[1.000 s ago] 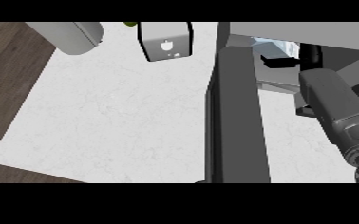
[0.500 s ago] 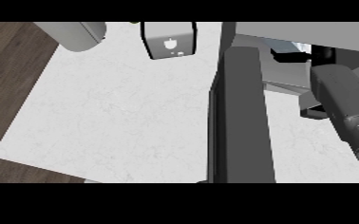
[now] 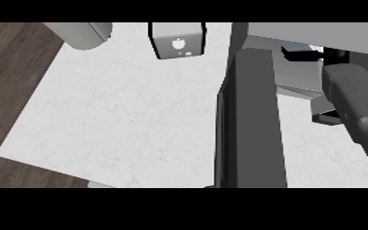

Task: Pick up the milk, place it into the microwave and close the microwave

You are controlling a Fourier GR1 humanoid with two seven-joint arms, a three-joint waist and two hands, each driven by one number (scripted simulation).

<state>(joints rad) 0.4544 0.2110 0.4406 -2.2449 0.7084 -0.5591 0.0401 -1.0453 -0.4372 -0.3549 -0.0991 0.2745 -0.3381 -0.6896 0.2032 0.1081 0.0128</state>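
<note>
Pale marbled surface (image 3: 122,112) fills the left of your view, with dark wood floor (image 3: 22,53) past its edge; on the right stands the microwave (image 3: 302,30), its dark door (image 3: 248,122) swung wide and seen edge-on, running up the middle like a wall. Your right forearm (image 3: 348,95) reaches past that door into the cavity; the right robot hand (image 3: 310,54) shows only as a black shape at the far end, and you cannot tell how far it is open or what it has hold of. Touching it on the door side is a small blue-white sliver that I judge to be the milk (image 3: 291,45), already inside the microwave; too little shows to be sure. The left robot hand is out of view. A grey box (image 3: 177,41) with a white emblem stands upright at the surface's far edge, left of the door and well apart from the hand.

The step in hand looks like the setting down; lower until the base rests flat on the cavity floor before you let go; place it deep enough that the door can swing past; withdraw back along the forearm's line so nothing brushes it; only then go round to the door's outer face. The sliver shows no face, top or long axis; you cannot tell upright from tilted, so aim for the long axis vertical.
</note>
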